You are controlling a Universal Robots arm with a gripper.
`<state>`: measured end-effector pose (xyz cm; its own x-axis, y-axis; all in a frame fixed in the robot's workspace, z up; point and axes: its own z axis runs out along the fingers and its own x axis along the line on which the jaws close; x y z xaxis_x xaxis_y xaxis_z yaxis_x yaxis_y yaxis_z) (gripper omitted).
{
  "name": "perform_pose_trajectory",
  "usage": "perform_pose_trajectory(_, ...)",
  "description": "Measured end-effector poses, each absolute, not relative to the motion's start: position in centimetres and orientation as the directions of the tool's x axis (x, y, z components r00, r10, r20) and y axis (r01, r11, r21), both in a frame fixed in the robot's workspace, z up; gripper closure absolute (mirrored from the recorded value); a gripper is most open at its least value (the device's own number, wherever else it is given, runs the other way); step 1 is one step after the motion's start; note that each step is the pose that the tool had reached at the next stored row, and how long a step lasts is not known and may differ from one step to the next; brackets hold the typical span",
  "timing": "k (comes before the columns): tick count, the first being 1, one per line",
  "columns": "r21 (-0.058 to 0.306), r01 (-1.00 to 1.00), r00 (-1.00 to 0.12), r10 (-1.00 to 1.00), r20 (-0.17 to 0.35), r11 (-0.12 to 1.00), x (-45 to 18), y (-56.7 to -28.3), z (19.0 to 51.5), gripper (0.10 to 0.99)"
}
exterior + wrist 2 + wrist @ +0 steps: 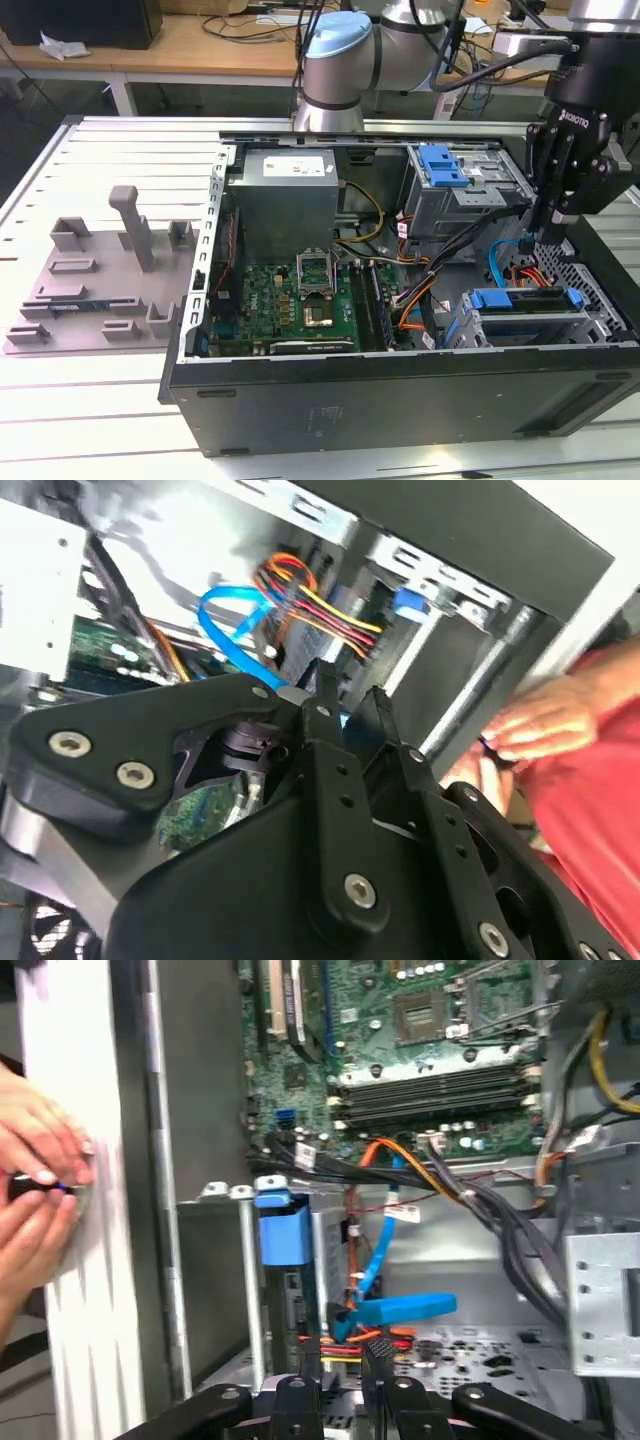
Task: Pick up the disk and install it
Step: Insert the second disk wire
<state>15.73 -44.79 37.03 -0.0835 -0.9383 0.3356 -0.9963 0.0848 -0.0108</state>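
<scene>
- The case (400, 400) is lying open-side up on the tabletop (100, 400), giving access from above.
- The disk (525, 305) is sitting in its bay at the case's near corner on the exterior view's right, apparently seated.
- The hand (553, 215) is hovering just above it, fingers partly open, gripping nothing.
</scene>
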Motion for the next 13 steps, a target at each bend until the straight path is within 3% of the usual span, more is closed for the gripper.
perform_pose_trajectory(1, -0.012, -0.996, -0.083, -0.930, 0.358, 0.084, 15.6, -44.5, 37.0, 0.784)
perform_pose_trajectory(13, -0.011, -0.996, -0.084, -0.929, 0.360, 0.086, 14.4, -44.2, 36.4, 0.784)
